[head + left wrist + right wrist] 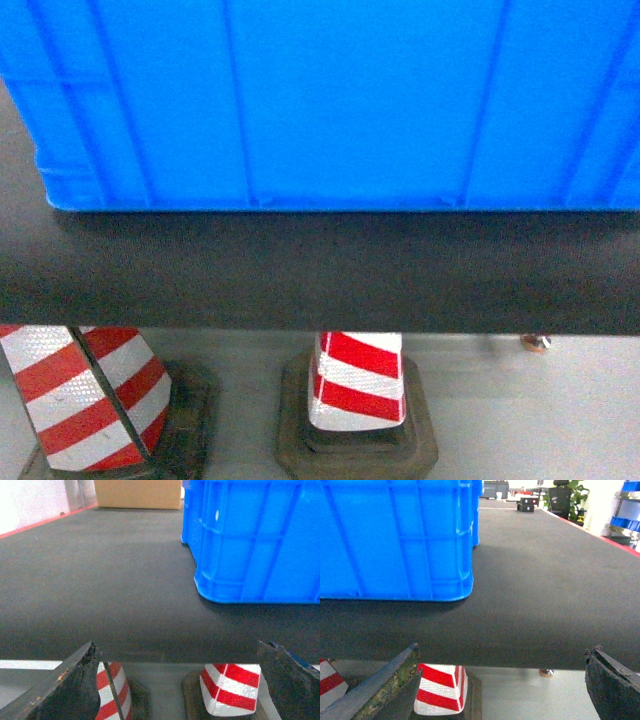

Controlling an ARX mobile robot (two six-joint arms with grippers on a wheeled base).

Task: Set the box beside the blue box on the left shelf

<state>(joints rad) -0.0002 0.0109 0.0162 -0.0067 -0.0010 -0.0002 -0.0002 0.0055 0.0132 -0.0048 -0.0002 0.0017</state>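
1. One bright-blue box [330,100], ribbed on its outer walls, resting on a dark matte tabletop [320,270] and filling the upper part of the head view; set close to the table's near edge.
2. Left gripper [182,680]: two worn black fingers [70,690] spread wide apart at the bottom corners of the left wrist view, holding nothing, level with the table edge; box up and to the right, well apart from the fingers.
3. Right gripper [507,685]: jaws likewise wide apart and empty, one scuffed finger [385,690] at lower left; box up and to the left, untouched.
4. Two red-and-white striped traffic cones [358,385] on dark rubber bases, standing on the pale floor below the table edge.
5. Brown cardboard carton [137,493] at the far end of the tabletop, seen from the left wrist.
6. Roller shelf: partly seen at the upper-right edge of the right wrist view.
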